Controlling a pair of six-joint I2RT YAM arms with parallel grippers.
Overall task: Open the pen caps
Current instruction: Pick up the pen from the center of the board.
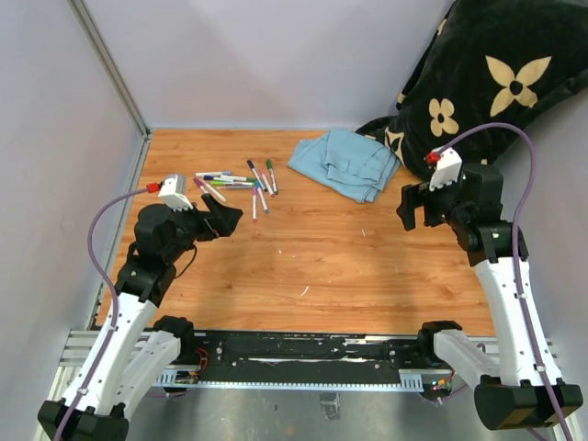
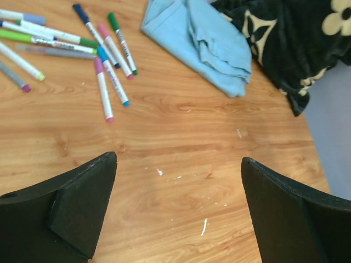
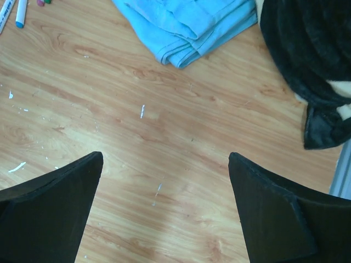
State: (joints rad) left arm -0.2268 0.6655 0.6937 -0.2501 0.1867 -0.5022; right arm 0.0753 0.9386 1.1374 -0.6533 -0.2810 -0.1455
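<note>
- At 10 o'clock on the table (image 1: 322,266), top view: pen caps (image 1: 269,165) sit on a loose scatter of white markers (image 1: 230,182). Too small here to sort colours.
- Left wrist view gives the detail: pen caps (image 2: 113,20) in dark blue, green, pink and blue, each on its barrel, markers (image 2: 114,76) fanned at its 11 o'clock. More lie cut off at the left edge.
- Right wrist view catches only a few blue, pink and green marker ends (image 3: 20,23) at its 11 o'clock corner; cap or end plug, cannot tell.
- Left gripper (image 1: 223,220) (image 2: 178,159): jaws spread wide, nothing between them, above bare wood, at 7 o'clock from the markers and near them.
- Right gripper (image 1: 415,209) (image 3: 164,155): jaws also spread, nothing held, at 3 o'clock on the table, well apart from the markers.
- Folded blue cloth (image 1: 347,163) (image 2: 203,38) (image 3: 186,24) at 12 o'clock, just right of the markers.
- Black blanket with cream flowers (image 1: 478,83) (image 2: 274,38) (image 3: 307,49) at 2 o'clock. It touches the cloth's far corner in the top view.
</note>
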